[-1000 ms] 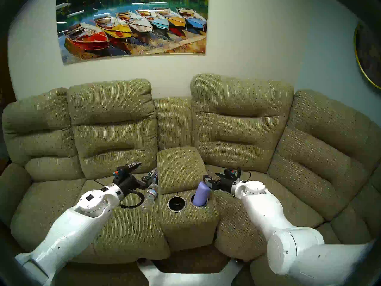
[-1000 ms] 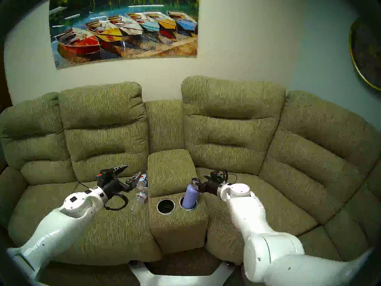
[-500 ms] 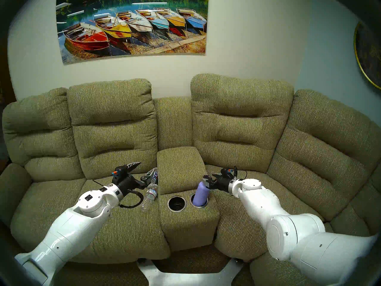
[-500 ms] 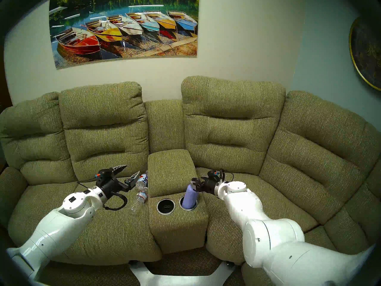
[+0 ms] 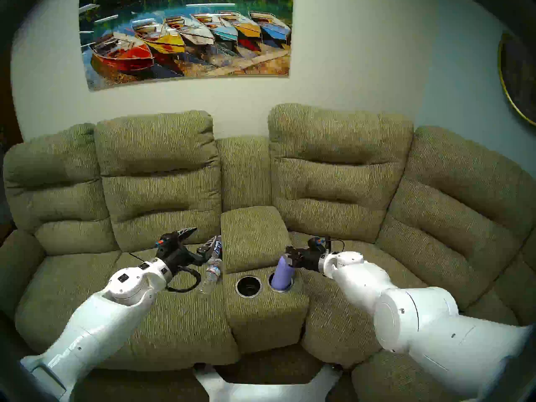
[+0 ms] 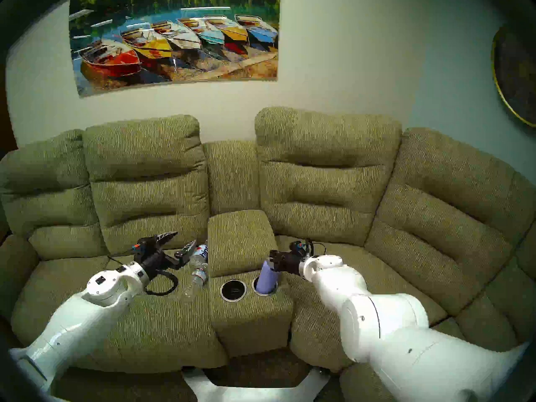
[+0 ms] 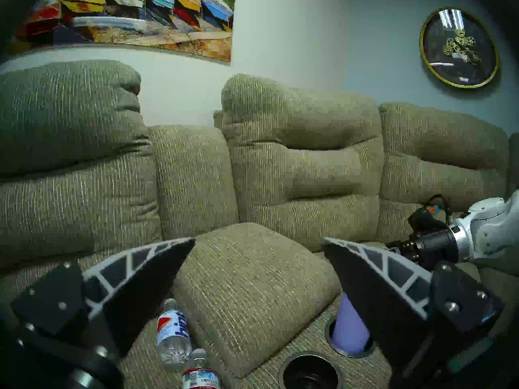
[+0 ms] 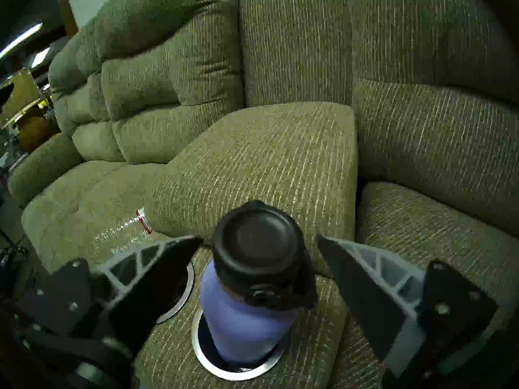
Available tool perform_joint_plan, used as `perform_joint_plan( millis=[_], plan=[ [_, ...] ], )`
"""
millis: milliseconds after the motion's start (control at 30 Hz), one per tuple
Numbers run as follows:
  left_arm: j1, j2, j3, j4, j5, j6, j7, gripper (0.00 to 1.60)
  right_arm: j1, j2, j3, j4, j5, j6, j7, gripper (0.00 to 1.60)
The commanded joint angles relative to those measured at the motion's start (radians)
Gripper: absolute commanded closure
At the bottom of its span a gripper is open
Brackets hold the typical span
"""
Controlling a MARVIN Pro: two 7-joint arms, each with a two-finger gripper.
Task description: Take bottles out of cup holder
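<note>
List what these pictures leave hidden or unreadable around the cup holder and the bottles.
- Lavender bottle: its base sits inside the right well, hidden in every view.
- Its black cap: in the head views the right gripper covers it.
- Hint bottle: in the head views the left gripper covers part of it.
- Crinkled water bottle: cut off by the left wrist view's bottom edge; label blurred elsewhere.

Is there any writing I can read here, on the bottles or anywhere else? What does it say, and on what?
"hint": blue letters on the clear bottle lying on the sofa seat.
"CRYST...": cut off, on the red-banded label of the slimmer water bottle beside it.
Lavender bottle: no writing visible.
Boat painting and round wall plaque: no words visible.
</note>
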Motion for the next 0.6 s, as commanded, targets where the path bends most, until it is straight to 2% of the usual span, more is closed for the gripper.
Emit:
perform_joint_plan(
  millis=[0,200,567],
  plan=[
    [-0.001,0.002,-0.011,-0.021,-0.005,-0.011,0.002,0.00,0.049,-0.004,-0.002,0.012,-0.001,-0.014,0.001,1.60],
    [-0.001,0.001,-0.011,-0.018,-0.006,-0.012,0.004,0.00,0.052,-0.001,0.009,0.012,0.012,-0.042,0.019,1.60],
    [-0.008,0.001,-0.004,-0.017,-0.007,-0.009,0.000,0.00,0.082,0.020,0.041,-0.053,0.027,-0.137,0.080,1.60]
  ],
)
